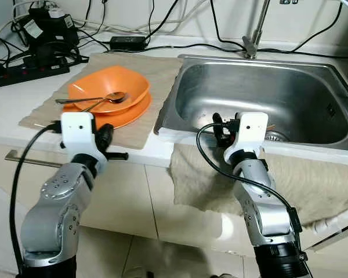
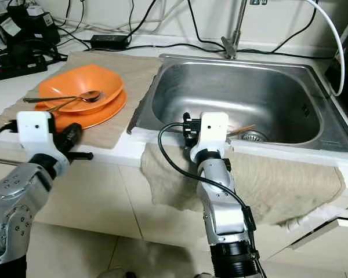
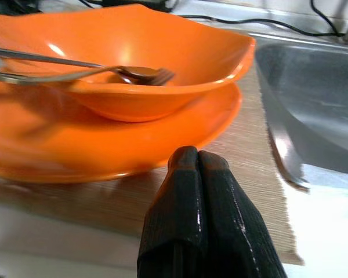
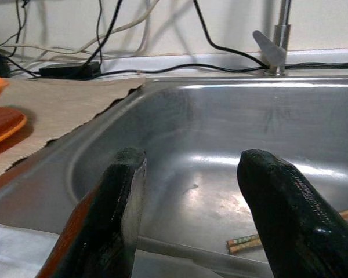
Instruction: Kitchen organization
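An orange bowl (image 1: pixel 109 87) rests on an orange plate (image 1: pixel 124 116) on the counter left of the sink (image 1: pixel 261 92). A spoon (image 1: pixel 113 97) and a fork (image 3: pixel 156 75) lie in the bowl, handles pointing left. My left gripper (image 3: pixel 191 153) is shut and empty, just in front of the plate's near rim, over the mat. At the sink's front rim my right gripper (image 4: pixel 191 159) stands open, pointing into the basin with nothing between its fingers. A pair of chopsticks (image 4: pixel 243 240) lies on the sink bottom near the drain.
A beige mat (image 1: pixel 156 69) lies under the plate. Power strips and cables (image 1: pixel 29 63) crowd the back left, with a black adapter (image 1: pixel 127 41) behind the mat. The faucet (image 1: pixel 252 35) stands behind the sink. A cloth (image 1: pixel 313 174) hangs over the counter front.
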Controlling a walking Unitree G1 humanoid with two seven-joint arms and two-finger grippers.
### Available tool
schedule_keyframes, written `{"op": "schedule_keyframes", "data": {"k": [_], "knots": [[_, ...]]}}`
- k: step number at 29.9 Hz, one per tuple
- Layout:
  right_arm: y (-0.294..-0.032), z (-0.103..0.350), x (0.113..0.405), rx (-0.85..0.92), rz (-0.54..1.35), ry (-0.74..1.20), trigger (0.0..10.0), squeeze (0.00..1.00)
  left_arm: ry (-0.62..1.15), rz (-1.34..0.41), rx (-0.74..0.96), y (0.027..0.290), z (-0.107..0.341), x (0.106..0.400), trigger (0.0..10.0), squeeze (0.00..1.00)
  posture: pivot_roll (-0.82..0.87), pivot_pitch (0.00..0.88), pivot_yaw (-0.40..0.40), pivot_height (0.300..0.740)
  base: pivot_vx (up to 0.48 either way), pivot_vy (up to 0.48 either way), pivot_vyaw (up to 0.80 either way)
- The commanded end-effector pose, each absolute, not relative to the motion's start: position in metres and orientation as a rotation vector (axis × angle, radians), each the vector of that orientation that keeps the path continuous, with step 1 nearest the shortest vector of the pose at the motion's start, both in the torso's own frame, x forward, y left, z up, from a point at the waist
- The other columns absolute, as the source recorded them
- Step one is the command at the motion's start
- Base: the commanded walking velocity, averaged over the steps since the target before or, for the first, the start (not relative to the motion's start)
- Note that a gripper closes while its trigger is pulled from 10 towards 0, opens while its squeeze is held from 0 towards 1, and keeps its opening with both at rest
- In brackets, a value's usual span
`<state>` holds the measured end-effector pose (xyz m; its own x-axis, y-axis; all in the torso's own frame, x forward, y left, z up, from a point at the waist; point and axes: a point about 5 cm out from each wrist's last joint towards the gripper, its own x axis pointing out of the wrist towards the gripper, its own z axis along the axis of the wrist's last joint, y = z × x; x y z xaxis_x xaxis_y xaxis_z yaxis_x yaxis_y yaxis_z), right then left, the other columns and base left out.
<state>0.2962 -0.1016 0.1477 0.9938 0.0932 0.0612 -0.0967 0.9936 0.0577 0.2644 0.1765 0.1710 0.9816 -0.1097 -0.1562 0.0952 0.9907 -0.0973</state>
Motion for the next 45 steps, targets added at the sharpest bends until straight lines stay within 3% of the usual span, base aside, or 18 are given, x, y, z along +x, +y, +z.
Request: {"op": "schedule_keyframes", "data": {"k": [1, 10, 45], "knots": [[-0.100, 0.146, 0.295, 0.070, 0.102, -0.043, 10.0, 0.00, 0.153, -0.117, -0.084, 0.175, 0.175, 0.262, 10.0, 0.00, 0.08, 0.002, 0.038, 0.740, 0.000, 0.000, 0.00], [-0.095, 0.150, 0.296, 0.064, 0.116, -0.060, 10.0, 0.00, 0.043, -0.092, -0.048, 0.174, 0.189, 0.266, 10.0, 0.00, 0.08, 0.000, 0.040, 0.740, 0.000, 0.000, 0.00], [-0.093, 0.150, 0.301, 0.082, 0.111, -0.067, 10.0, 0.00, 0.027, -0.095, -0.002, 0.170, 0.186, 0.275, 10.0, 0.00, 0.07, 0.010, 0.046, 0.740, 0.000, 0.000, 0.00]]}}
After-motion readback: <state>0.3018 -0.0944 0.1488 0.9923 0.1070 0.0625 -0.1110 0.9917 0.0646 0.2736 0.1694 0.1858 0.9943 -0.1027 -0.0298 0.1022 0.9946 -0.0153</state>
